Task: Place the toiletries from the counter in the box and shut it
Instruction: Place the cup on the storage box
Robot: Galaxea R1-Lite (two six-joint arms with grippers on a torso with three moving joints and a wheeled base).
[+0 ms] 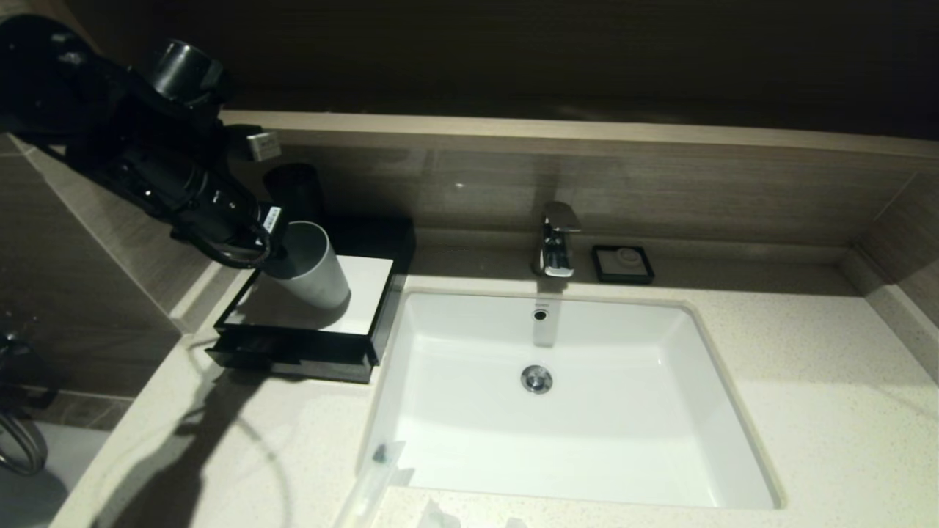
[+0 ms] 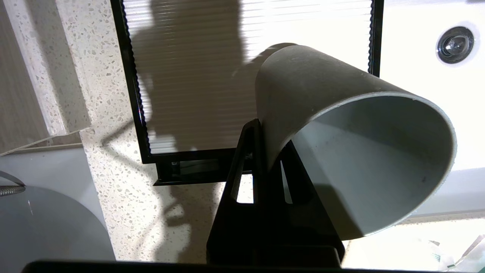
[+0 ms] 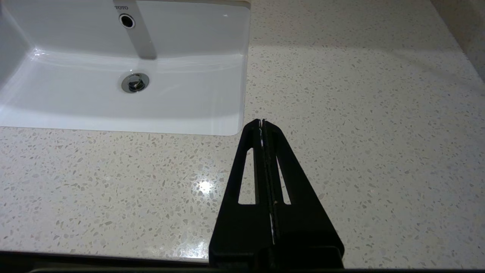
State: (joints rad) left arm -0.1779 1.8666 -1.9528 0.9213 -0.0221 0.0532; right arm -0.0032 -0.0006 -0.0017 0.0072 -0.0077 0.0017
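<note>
Above the box (image 1: 308, 312), left hand (image 2: 261, 151) pinching the grey cup's (image 1: 312, 268) wall (right hand (image 3: 262, 125) pressed together)

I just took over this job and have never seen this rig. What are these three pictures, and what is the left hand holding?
It is a two-armed robot at a bathroom counter. The wide picture comes from its head, looking down on the sink; the other two come from cameras on each wrist, behind the fingers.

The left hand is shut on the rim of a grey cup, held tilted above the white top of the black box, left of the sink. The box's front drawer sits slightly open.

The right hand is shut, holding nothing, over bare counter beside the sink.

Plastic-wrapped toiletries lie at the counter's near edge. A tap and a black soap dish stand behind the sink.
</note>
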